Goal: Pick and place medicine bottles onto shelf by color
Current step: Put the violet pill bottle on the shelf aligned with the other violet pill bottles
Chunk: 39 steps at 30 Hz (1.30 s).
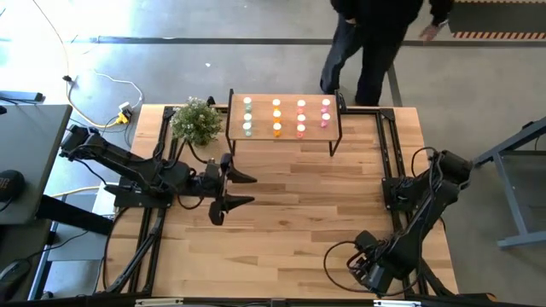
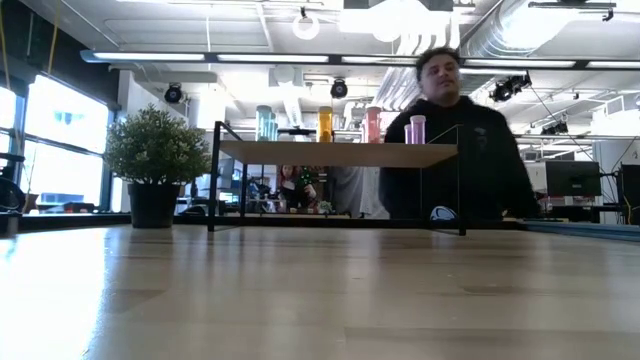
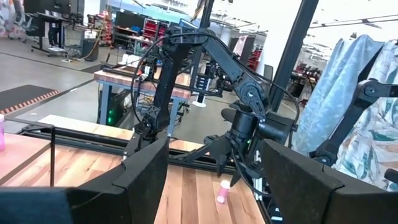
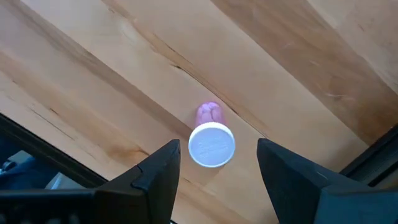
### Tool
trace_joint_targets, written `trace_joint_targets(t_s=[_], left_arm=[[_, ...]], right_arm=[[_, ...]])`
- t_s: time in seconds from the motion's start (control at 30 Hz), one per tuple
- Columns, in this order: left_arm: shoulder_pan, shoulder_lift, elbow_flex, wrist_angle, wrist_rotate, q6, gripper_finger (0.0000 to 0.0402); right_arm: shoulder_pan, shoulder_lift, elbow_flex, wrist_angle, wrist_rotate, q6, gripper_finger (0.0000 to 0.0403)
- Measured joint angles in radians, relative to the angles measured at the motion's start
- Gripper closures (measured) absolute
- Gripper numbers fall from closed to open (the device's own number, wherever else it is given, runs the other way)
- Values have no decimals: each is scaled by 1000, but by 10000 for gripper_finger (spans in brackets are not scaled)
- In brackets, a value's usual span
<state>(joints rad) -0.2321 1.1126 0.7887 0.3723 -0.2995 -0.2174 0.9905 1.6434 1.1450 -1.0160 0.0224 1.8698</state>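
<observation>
Nearest the front edge of the table (image 1: 281, 222), the right gripper (image 1: 368, 266) points straight down at a pink medicine bottle (image 4: 211, 138) standing upright on the wood, white cap up. Its two fingers (image 4: 155, 171) are spread wide, one on each side of the bottle, and neither touches it, so nothing is gripped. The left wrist view catches that same bottle on the boards under the right arm.

Further in, the left gripper (image 1: 232, 188) hangs over the middle of the table, jaws parted and empty, aimed across at the right arm.

At the far edge stands the shelf (image 1: 283, 136), carrying the sorted bottles (image 1: 276, 118) in four columns: pale green, orange, red-pink, pink, all upright. A potted plant (image 1: 196, 119) sits just beside the shelf's left end. Beyond the table, a person (image 1: 375, 34) in dark clothing stands.
</observation>
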Motion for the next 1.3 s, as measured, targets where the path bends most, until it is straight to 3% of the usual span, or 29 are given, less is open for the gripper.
trace_joint_targets(t_s=[0.53, 0.97, 1.3], left_arm=[[0, 0, 0, 0, 0, 0, 158], [0, 0, 0, 0, 0, 3, 158], [4, 0, 0, 0, -3, 3, 158]], right_arm=[[0, 101, 0, 12, -1, -7, 201], [0, 102, 0, 13, -8, -11, 304], [-17, 79, 0, 75, -31, -48, 301]])
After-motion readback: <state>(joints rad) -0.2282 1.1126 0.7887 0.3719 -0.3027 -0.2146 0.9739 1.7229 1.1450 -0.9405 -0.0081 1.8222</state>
